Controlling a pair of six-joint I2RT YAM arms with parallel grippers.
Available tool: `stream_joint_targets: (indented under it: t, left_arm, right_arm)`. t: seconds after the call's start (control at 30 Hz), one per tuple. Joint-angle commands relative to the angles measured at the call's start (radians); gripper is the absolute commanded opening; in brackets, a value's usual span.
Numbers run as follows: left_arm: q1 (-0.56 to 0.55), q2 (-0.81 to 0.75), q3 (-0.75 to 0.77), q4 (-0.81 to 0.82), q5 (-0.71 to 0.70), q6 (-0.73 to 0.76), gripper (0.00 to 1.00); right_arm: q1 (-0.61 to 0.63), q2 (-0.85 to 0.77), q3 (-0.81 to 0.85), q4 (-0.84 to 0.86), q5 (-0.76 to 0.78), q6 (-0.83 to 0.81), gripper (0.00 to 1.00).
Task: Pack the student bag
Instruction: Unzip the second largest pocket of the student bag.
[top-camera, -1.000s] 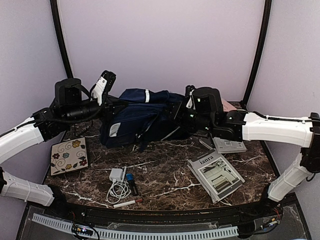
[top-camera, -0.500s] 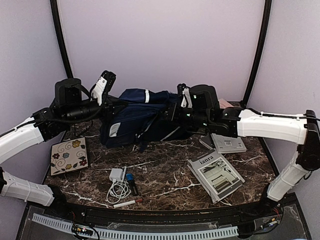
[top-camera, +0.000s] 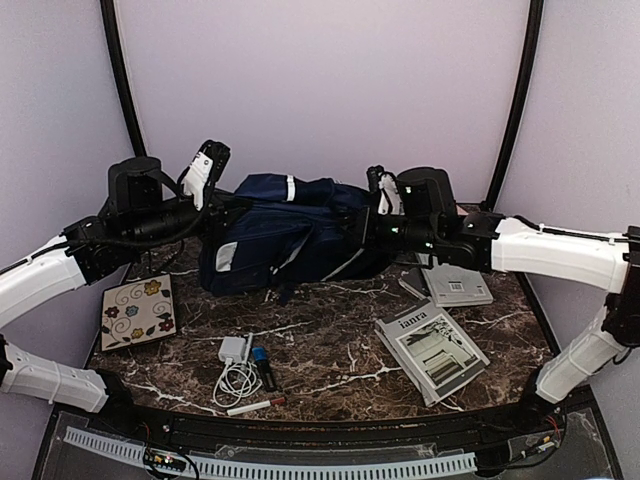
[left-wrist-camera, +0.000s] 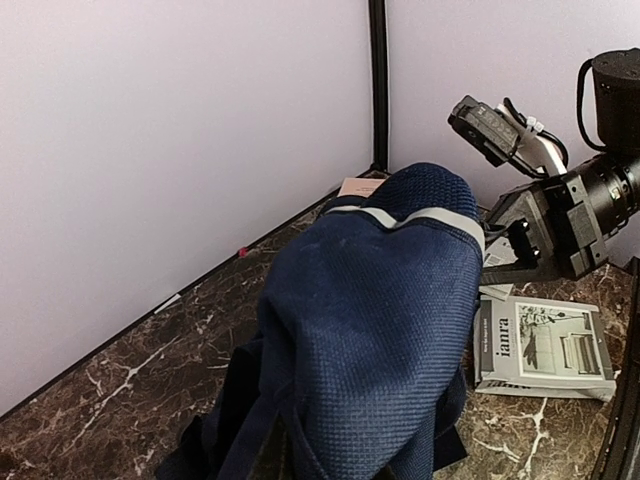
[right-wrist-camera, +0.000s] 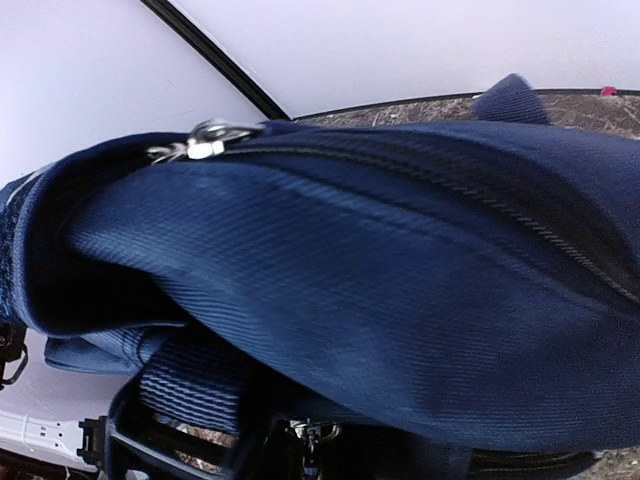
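The student bag (top-camera: 280, 235) lay on its side on the tabletop (top-camera: 330, 335). The left tool (top-camera: 220, 213) was at the bag's left end and the right tool (top-camera: 360, 230) at its right end. I could not tell if either was open or closed. The bag's zipper (right-wrist-camera: 420, 175) looked shut. In front of the bag, the magazine (top-camera: 432, 348), the flower tile (top-camera: 138, 310), the charger (top-camera: 236, 362) and the pen (top-camera: 255, 404) were not packed yet, so the job looked barely begun.
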Motion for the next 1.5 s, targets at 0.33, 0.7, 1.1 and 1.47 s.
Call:
stream_joint_targets:
  t: [0.33, 0.7, 1.1, 1.47]
  left_arm:
    - [0.037, -0.083, 0.196, -0.049, -0.271, 0.086, 0.0]
    - [0.076, 0.205, 0.612, -0.258, -0.389, 0.143, 0.0]
    - [0.23, 0.469, 0.703, -0.305, -0.21, 0.014, 0.26]
    - [0.259, 0.33, 0.664, -0.223, -0.079, 0.065, 0.99]
  right_arm:
    - [-0.196, -0.208, -0.148, -0.356, -0.189, -0.309, 0.0]
    - [-0.158, -0.174, -0.046, -0.391, -0.413, -0.385, 0.0]
    - [-0.139, -0.117, -0.031, -0.306, -0.427, -0.311, 0.0]
    - [-0.132, 0.005, 0.193, -0.414, -0.418, -0.41, 0.0]
